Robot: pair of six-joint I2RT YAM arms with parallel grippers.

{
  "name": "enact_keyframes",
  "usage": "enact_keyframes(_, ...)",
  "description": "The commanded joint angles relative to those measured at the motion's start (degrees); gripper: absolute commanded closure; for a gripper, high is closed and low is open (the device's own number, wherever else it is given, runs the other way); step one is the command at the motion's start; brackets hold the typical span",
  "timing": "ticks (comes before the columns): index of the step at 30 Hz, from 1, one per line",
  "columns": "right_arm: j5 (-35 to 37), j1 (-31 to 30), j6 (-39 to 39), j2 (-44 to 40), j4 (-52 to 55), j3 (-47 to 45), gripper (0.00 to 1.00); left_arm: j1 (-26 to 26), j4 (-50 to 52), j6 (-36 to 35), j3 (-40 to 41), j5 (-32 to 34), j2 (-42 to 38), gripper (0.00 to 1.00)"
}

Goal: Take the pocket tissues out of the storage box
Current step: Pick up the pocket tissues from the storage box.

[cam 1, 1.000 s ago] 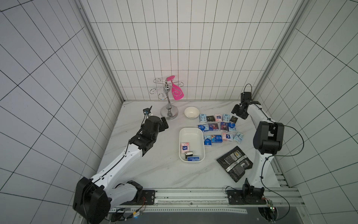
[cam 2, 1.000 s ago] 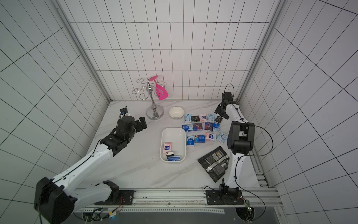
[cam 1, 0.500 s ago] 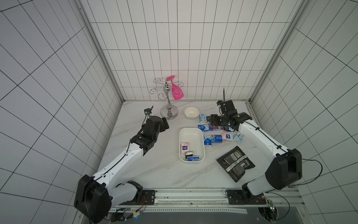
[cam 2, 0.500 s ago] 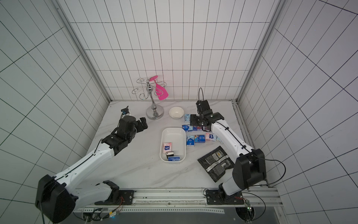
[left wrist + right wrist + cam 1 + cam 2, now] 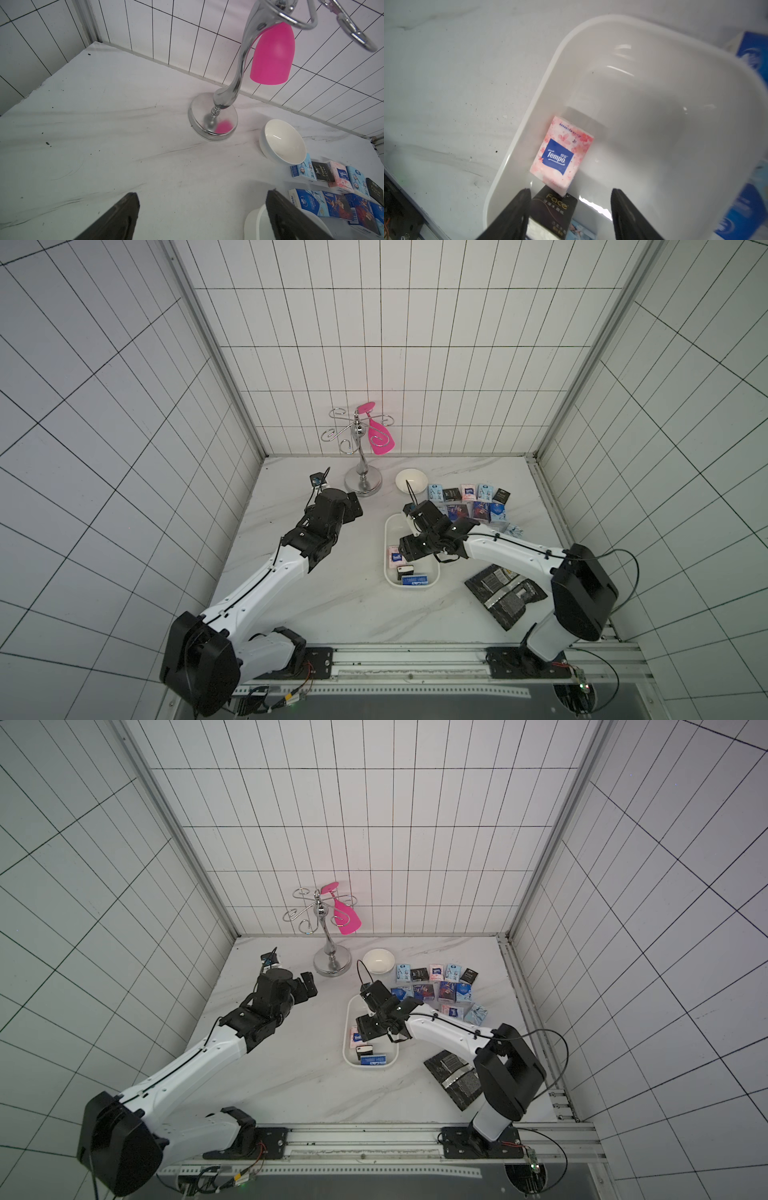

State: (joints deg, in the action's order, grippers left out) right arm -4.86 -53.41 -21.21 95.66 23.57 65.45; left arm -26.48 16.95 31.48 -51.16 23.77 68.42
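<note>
The white storage box (image 5: 390, 537) (image 5: 348, 1017) lies mid-table and holds three pocket tissues: a pink packet (image 5: 395, 558) (image 5: 561, 153), a black one (image 5: 405, 571) (image 5: 553, 214) and a blue one (image 5: 415, 580). Several more pocket tissues (image 5: 469, 502) (image 5: 436, 986) lie in rows on the table right of the box, toward the back. My right gripper (image 5: 406, 552) (image 5: 569, 199) hangs open over the box. The black packet is below its jaws, clear of both fingers. My left gripper (image 5: 354, 510) (image 5: 201, 203) is open and empty above bare table, left of the box.
A white bowl (image 5: 411, 481) and a chrome stand (image 5: 363, 483) with a pink cup (image 5: 272, 56) stand at the back. Black-and-silver foil pouches (image 5: 503, 593) lie front right, under the right arm. Tiled walls close in three sides.
The right arm has swung from the back right corner across the laid-out packets to above the storage box. The left arm has barely moved.
</note>
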Motion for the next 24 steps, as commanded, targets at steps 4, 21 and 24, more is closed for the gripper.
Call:
enact_keyframes(4, 3.8, -1.7, -3.1, 4.2, -3.0, 2.0, 0.35, -0.1, -0.2, -0.5, -0.4, 1.1, -1.3, 0.01)
enact_keyframes(21, -0.2, -1.9, -6.7, 11.4, -7.0, 4.4, 0.35, -0.2, -0.2, -0.8, -0.7, 1.0, -1.2, 0.01)
enact_keyframes(24, 0.7, -2.0, -7.3, 11.8, -6.8, 4.5, 0.36, -0.2, -0.2, -0.8, -0.8, 1.0, -1.1, 0.01)
